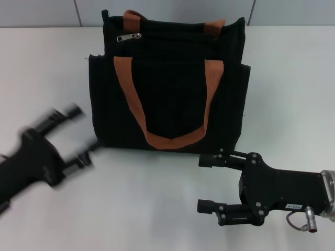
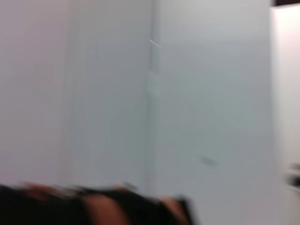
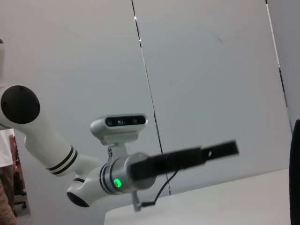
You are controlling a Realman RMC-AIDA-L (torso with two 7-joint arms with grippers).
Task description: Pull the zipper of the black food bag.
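The black food bag stands upright at the back middle of the white table, its two orange-brown handles facing me. The small silver zipper lies on the zip line near the bag's upper left corner. My left gripper is motion-blurred and open, just left of the bag's lower left corner. My right gripper is open and empty, in front of the bag's lower right corner. The left wrist view is blurred and shows the bag's top. The right wrist view shows the left arm.
The white table runs wide in front of and beside the bag. A grey panelled wall stands right behind the bag. A strip of the bag's edge shows in the right wrist view.
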